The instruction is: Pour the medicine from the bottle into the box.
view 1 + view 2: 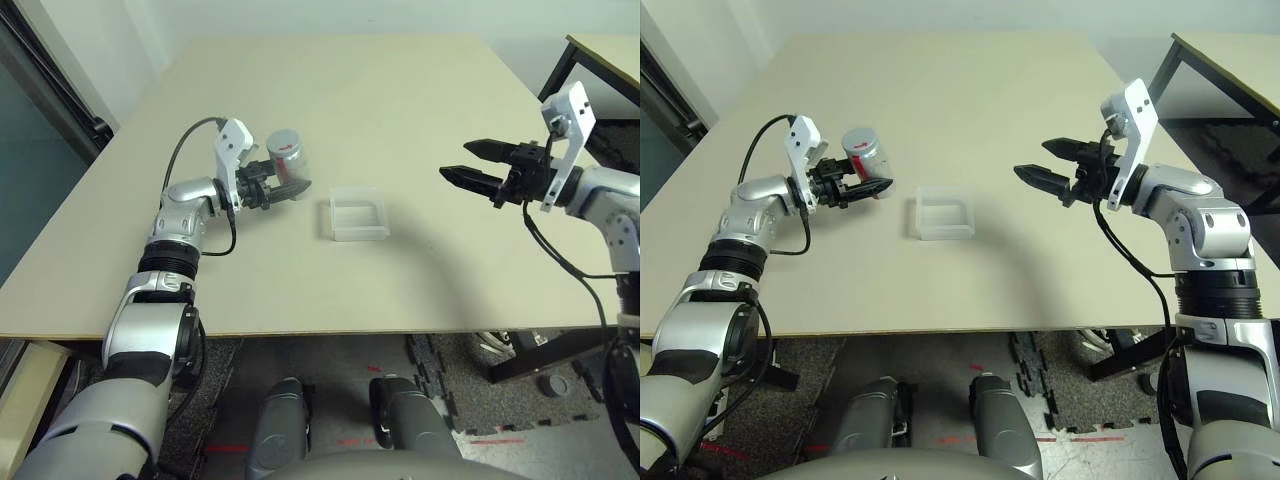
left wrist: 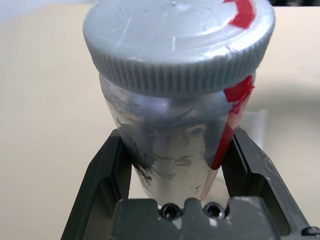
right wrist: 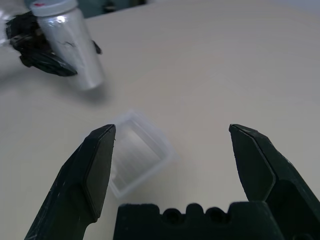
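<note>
The bottle [image 1: 288,155], white-grey with a red stripe and a grey screw cap on top, is held roughly upright above the table's left middle. My left gripper [image 1: 290,182] is shut on its lower body, one black finger on each side, as the left wrist view shows on the bottle [image 2: 175,100]. Its base is clear of the table. The clear plastic box [image 1: 357,214] lies on the table just right of the bottle, with nothing visible inside. My right gripper [image 1: 456,160] hovers open to the right of the box, pointing toward it, with nothing between its fingers.
The beige table [image 1: 400,90] stretches bare behind and in front of the two things. Its front edge runs well below the box. A second table with a dark frame [image 1: 600,60] stands at the far right, near my right arm.
</note>
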Action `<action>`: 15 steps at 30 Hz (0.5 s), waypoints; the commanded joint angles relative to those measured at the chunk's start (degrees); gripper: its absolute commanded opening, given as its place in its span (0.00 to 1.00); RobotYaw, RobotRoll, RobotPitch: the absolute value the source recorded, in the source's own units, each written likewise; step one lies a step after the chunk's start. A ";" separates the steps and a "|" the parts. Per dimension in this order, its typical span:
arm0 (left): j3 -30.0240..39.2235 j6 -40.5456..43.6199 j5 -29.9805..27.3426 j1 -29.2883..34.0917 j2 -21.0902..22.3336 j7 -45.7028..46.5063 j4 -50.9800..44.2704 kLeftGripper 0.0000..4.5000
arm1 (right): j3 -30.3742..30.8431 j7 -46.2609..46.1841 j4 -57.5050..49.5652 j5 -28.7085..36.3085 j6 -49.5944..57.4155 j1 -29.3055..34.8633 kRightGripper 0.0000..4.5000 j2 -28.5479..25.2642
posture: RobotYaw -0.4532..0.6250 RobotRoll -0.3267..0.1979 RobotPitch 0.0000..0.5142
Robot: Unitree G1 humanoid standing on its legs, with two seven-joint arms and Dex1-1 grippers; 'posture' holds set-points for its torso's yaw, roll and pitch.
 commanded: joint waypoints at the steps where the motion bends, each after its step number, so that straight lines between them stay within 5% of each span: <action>1: -1.98 2.63 -1.04 -1.19 0.13 -2.61 -3.06 0.62 | 2.92 3.16 1.50 -1.06 -1.19 -2.09 1.00 1.24 | 0.41 0.62 0.12; 15: -6.28 3.74 -1.13 -3.99 -4.53 -6.05 -3.76 0.62 | 7.36 6.69 -0.88 -0.69 2.58 -9.53 1.00 6.88 | 0.39 0.62 0.13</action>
